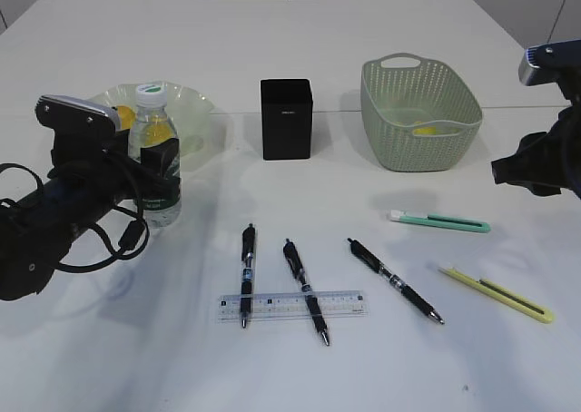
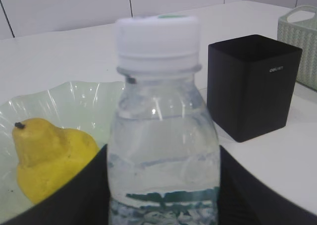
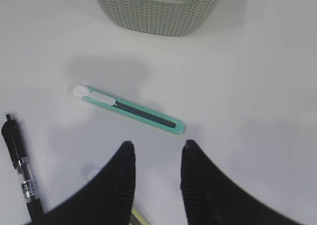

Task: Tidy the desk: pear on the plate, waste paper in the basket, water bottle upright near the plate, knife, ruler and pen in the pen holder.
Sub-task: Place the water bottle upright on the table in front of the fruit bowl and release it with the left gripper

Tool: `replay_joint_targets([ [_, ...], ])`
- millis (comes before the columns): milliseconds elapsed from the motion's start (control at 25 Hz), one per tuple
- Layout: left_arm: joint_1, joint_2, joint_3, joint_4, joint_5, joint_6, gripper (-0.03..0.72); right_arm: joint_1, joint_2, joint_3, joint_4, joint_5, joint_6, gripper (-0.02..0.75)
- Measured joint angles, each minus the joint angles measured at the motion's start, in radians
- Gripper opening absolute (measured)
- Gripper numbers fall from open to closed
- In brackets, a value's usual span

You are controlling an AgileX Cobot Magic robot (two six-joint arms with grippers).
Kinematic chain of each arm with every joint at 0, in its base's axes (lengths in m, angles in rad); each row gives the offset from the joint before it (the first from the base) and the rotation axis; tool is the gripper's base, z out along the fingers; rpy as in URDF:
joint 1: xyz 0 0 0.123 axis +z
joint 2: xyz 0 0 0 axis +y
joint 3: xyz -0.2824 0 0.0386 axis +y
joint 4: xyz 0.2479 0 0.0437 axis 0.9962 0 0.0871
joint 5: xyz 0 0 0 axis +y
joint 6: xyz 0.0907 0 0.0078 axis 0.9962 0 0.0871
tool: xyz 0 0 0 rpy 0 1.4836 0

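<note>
Your left end effector (image 1: 156,181) is clamped on the water bottle (image 1: 154,153), which stands upright on the white surface (image 1: 300,58) just in front of the ruffled green plate (image 1: 195,103) — the pear (image 2: 47,155) already sits in that plate. Your right end effector (image 3: 156,158) hangs with its fingers apart and empty above the teal utility knife (image 3: 129,109), near the sage-green basket (image 1: 422,112). The clear ruler (image 1: 292,306) lies under two of the three pens, with the black pen holder (image 1: 287,119) standing behind them — between plate and basket.
</note>
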Motion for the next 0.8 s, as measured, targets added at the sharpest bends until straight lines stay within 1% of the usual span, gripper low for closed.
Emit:
replay_joint_targets([
  [800,0.000,0.000,0.000,0.000,0.000,0.000,0.380,0.000,0.000,0.000,0.000,-0.001,0.000,0.239],
])
